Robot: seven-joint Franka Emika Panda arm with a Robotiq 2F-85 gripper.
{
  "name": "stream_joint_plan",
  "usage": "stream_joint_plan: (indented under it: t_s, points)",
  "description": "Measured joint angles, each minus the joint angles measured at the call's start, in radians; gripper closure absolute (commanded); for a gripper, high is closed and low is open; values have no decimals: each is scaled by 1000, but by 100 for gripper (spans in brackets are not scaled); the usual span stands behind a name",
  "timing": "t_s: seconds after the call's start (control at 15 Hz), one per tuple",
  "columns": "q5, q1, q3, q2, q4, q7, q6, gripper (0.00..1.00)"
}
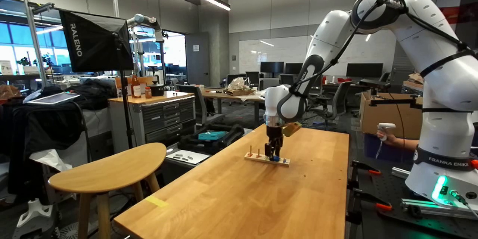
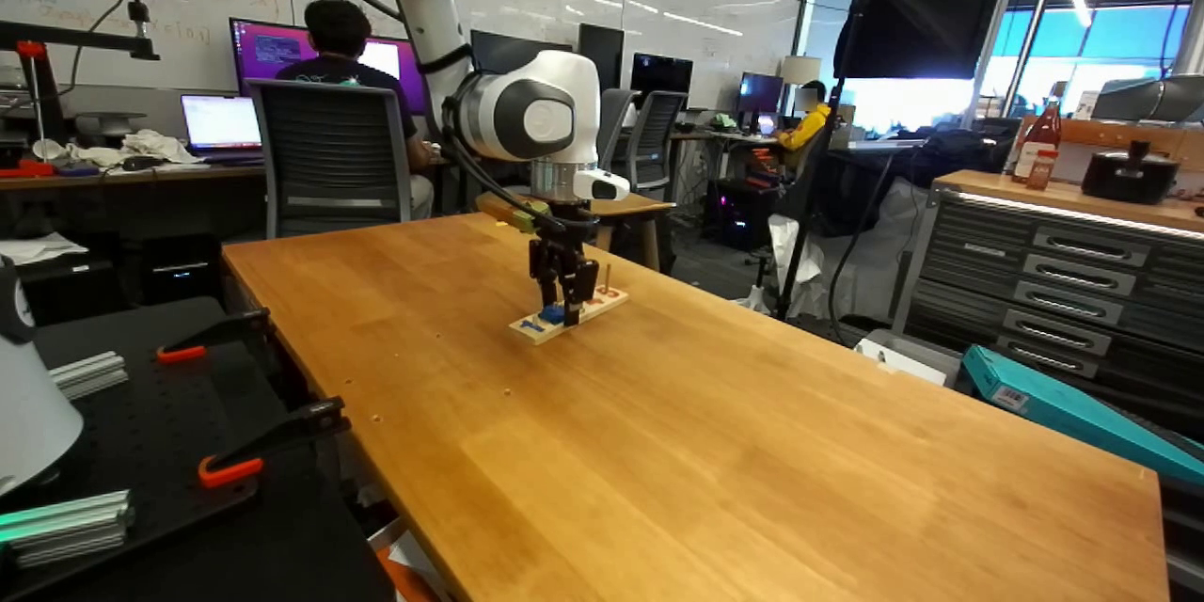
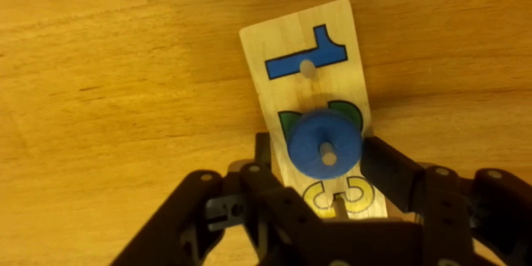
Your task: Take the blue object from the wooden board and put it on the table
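The blue disc [image 3: 307,145] has a central hole and sits on a wooden peg of the pale wooden board [image 3: 286,33]. It covers part of a green printed number. In both exterior views the disc [image 1: 276,158] [image 2: 552,312] is partly hidden by the fingers. The board [image 1: 263,159] [image 2: 538,336] lies flat on the wooden table [image 1: 231,201]. My gripper [image 3: 316,149] is low over the board, open, with its fingers on either side of the disc. In the wrist view the right finger lies close against the disc's edge. A gap shows between the left finger and the disc.
The board carries a bare peg [image 3: 308,69] over the blue printed 1. More pegs [image 1: 251,151] rise from its far end. A stool [image 1: 112,168] stands beside the table. Clamps [image 2: 235,470] grip the table edge near the robot base.
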Motion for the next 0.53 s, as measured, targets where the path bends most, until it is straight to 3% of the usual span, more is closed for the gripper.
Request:
stream_joint_plan:
  t_s: [0.27, 0.33, 0.53]
  points:
    - [0, 2, 0, -4, 3, 0, 1, 74]
    - [0, 2, 0, -6, 4, 0, 1, 81]
    - [2, 3, -1, -15, 5, 0, -3, 79]
